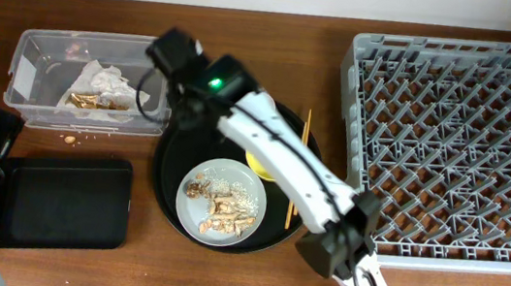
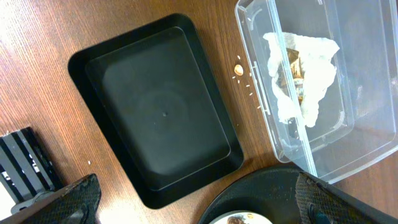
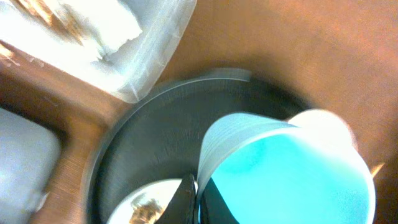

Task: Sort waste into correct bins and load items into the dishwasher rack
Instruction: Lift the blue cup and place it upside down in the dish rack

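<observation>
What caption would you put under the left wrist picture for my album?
Empty black tray beside a clear tub holding a crumpled napkin, with crumbs on the table between.

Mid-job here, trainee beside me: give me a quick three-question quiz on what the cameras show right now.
1. True or false: the shallow black rectangular tray is empty.
2. The crumpled white paper napkin lies in: A) the clear plastic rectangular tub; B) the grey plastic dishwasher rack; C) the large round black tray.
3. Fill in: the right gripper pinches the rim of a small cup; its colour is ____.
Key: 1 true; 2 A; 3 light-blue.
</observation>
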